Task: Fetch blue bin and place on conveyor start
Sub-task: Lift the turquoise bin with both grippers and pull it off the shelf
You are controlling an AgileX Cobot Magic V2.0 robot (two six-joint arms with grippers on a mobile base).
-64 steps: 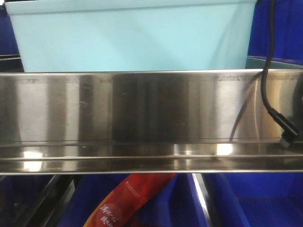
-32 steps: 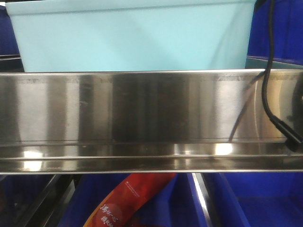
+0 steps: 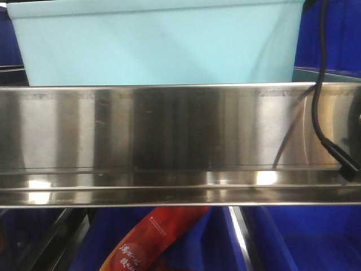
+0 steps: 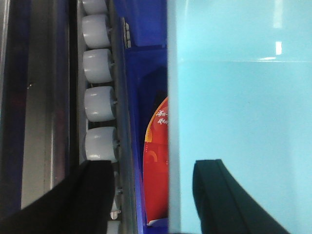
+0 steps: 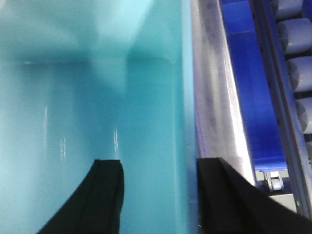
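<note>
left gripper [image 4: 152,165] first: its two black fingers are spread wide, and the thin side wall of the blue bin [image 4: 234,112] runs up between them. one finger [image 4: 219,195] sits inside the tub, the other [image 4: 87,195] outside it. neither pad is pressed to the wall, so nothing is gripped. beyond the outside finger there's a row of grey rollers [image 4: 100,102] in a track. between that finger and the wall lies a dark blue bin [image 4: 141,29] with a red packet [image 4: 157,161] in it, printed with white characters.

over to the right gripper [image 5: 160,162], same story mirrored: jaws wide apart, one finger [image 5: 105,195] over the tub's bare pale floor, the other [image 5: 229,195] outside the rim, nothing clamped. just past that outside finger a steel shelf rail [image 5: 214,97] runs alongside. beyond it there's more dark blue plastic, then more rollers at the far edge.

front view now. the rail stretches across the whole frame, brushed and glossy with bright reflections along its lower lip, and it hides the base of the pale turquoise tub sitting on the shelf behind it. a black cable [image 3: 318,101] hangs down at the right, crossing in front of the rail. royal-blue bins flank the tub. below the rail, another dark bin [image 3: 304,237] shows, and the red packet pokes up in the neighbouring one. i can see nothing lying inside the tub itself.
</note>
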